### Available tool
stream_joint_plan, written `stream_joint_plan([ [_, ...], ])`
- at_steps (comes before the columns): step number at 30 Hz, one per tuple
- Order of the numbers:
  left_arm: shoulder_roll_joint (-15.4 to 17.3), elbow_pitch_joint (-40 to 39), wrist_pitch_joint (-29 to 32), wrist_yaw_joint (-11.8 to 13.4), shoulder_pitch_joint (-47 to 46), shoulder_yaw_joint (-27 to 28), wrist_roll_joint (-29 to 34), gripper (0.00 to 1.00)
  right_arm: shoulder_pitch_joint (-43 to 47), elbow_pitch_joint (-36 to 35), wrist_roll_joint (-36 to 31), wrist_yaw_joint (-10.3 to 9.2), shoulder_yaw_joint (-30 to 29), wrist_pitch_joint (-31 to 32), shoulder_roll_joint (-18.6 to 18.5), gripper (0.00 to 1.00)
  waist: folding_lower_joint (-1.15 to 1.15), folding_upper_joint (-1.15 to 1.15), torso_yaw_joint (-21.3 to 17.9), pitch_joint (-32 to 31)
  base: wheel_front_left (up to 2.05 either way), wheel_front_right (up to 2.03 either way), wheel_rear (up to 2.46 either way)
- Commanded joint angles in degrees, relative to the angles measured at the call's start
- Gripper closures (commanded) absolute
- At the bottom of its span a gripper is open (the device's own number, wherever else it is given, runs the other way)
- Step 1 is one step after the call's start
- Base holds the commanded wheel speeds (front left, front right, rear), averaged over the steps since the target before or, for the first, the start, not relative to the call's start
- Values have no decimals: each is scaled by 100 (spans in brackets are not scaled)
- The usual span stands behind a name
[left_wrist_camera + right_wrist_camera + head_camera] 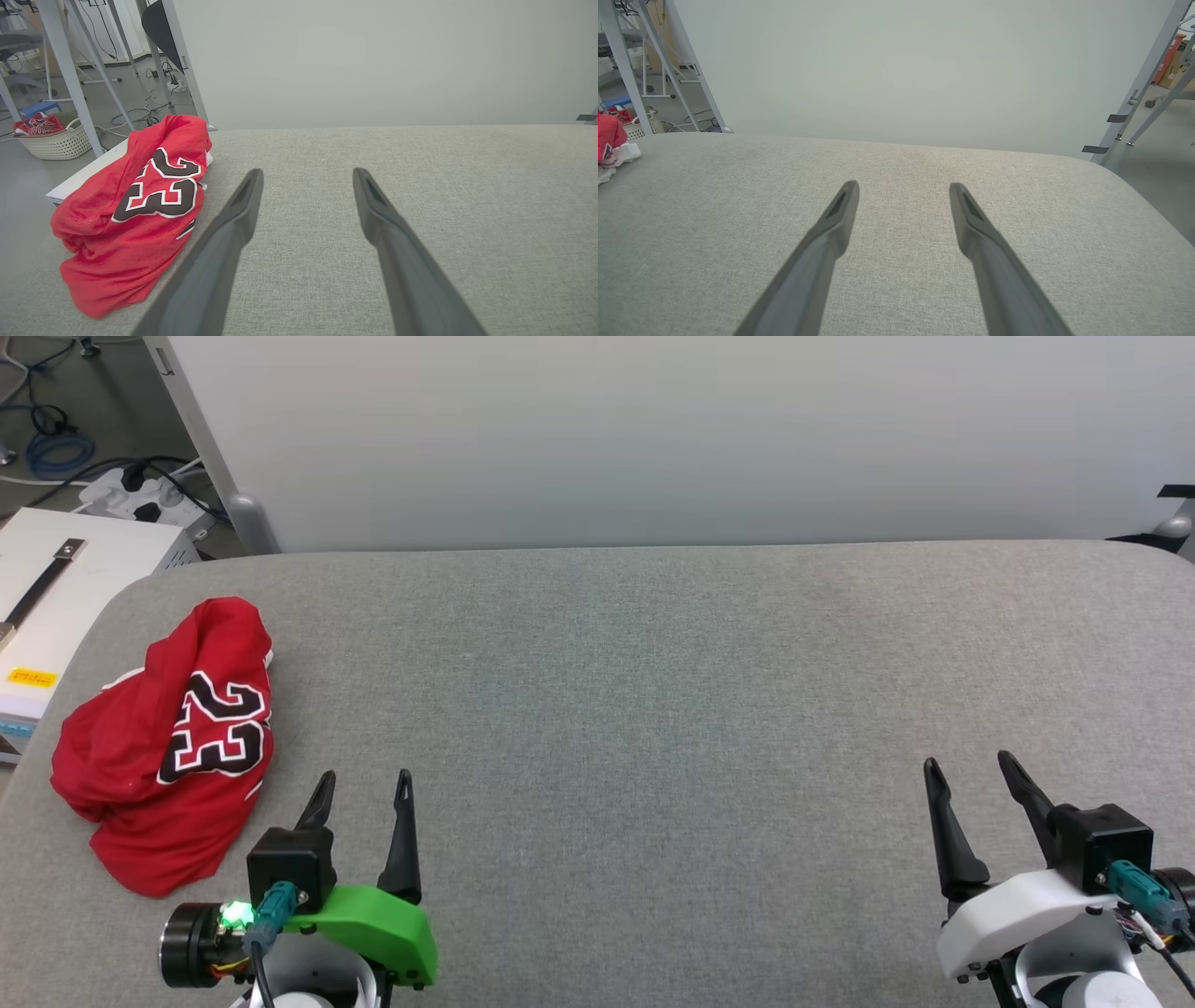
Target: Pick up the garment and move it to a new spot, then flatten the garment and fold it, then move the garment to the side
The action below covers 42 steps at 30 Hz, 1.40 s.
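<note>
The left gripper has its two long dark fingers spread wide, with nothing between them. In the left wrist view they rise from the bottom edge over bare cloth. Behind them, at the lower left of the head view, sit a black block, a bright green shell and a small lit green lamp. The right gripper is at the lower right of the head view. Its dark fingers are likewise wide apart and hold nothing, and they are mounted on a white shell with a black block. No fingertip touches the surface below.

Both grippers stand over the grey woven fabric-covered table with rounded corners. The crumpled red basketball jersey with a black, white-outlined "23" lies in a heap at the left of the head view, near the table's left edge. It is near the left gripper's outer finger but apart from it.

A plain pale panel runs along the table's far edge. At the upper left of the head view are a white box with a dark strap and a yellow label, a white power strip with black plugs and a coiled blue cable. At the upper left of the left wrist view, a white woven basket holding red cloth stands on the floor.
</note>
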Motion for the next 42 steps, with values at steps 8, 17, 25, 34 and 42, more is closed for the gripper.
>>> stream_joint_plan([
  [8,-8,71,-140,-57,-140,-22,-153,0,120,-121,149,-1,-84,-153,-7,0,0,0,54,-19,0,0,0],
  [17,-11,141,-272,-72,-187,27,-271,0,198,-337,142,-2,-89,-202,-9,0,0,0,409,-36,0,0,0],
  [25,-13,174,-367,-86,-213,101,-360,0,201,-505,97,-2,-33,-152,-10,0,0,0,878,-7,0,0,0],
  [34,-15,204,-472,-108,-258,183,-458,0,176,-614,-13,-3,85,-101,-11,0,0,0,1495,63,0,0,0],
  [42,-17,225,-567,-120,-281,206,-533,0,155,-679,-107,-3,162,-67,-12,0,0,0,2033,131,0,0,0],
])
